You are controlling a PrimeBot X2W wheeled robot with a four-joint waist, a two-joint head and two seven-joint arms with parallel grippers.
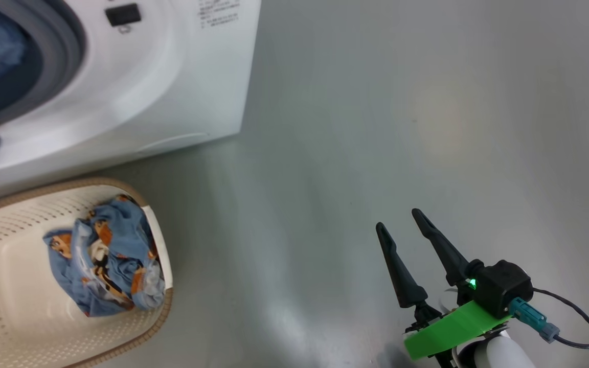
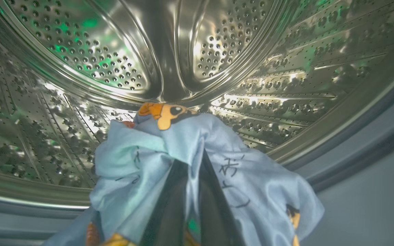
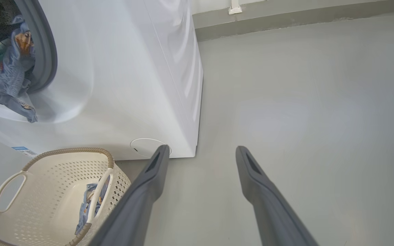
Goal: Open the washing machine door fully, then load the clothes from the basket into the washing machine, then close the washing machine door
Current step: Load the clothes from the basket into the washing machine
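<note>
Left gripper (image 2: 195, 163) fingers clamped on garment (image 2: 251, 181) inside drum (image 2: 80, 51), right gripper (image 1: 399, 220) fingers spread empty; more clothes (image 1: 105, 255) in basket (image 1: 8, 266), door closing pending

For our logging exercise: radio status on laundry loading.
Left gripper shut on blue printed garment at steel drum mouth. Right gripper open. More clothes in cream perforated basket.

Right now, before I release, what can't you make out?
- Left end effector tips: left wrist view, wrapped in the garment.
- Garment's lower end: head view, cut by the left edge, blurred.
- Clothes count in the basket: bunched; right wrist view, handle hides them.
- Washer print: head view, too small.
</note>
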